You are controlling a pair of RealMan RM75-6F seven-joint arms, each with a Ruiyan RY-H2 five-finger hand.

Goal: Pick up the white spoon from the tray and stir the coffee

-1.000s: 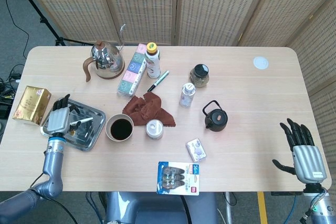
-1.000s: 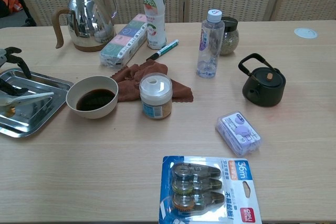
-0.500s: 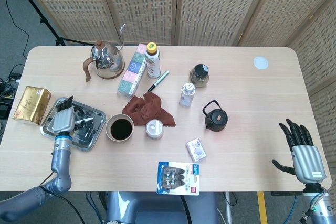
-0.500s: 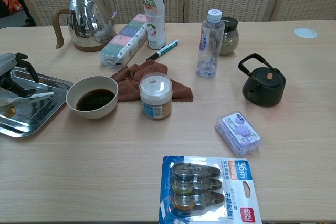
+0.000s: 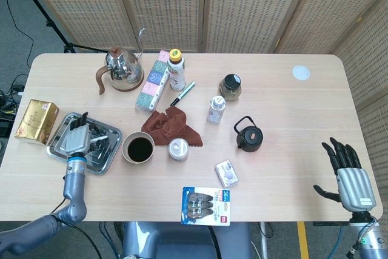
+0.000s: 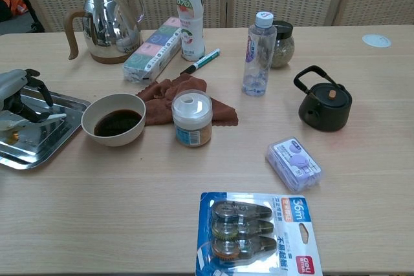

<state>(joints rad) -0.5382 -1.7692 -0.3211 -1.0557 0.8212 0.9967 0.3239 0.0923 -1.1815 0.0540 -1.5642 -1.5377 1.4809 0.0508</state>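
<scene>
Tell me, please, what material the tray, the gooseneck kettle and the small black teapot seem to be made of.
Tray: probably polished steel, mirror-like reflections.
Gooseneck kettle: shiny metal body; its brown handle looks like wood.
Small black teapot: matte black, perhaps cast iron; cannot confirm.

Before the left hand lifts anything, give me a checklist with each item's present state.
1. Left hand over the tray: ok.
2. Fingers around the white spoon: cannot tell; they are at the spoon's handle, but a firm hold is not visible.
3. Coffee bowl upright, right beside the tray: ok.
4. Bowl mouth uncovered: ok.
5. Path from tray to bowl free of other things: ok.
6. Right hand far off, holding nothing: ok.
</scene>
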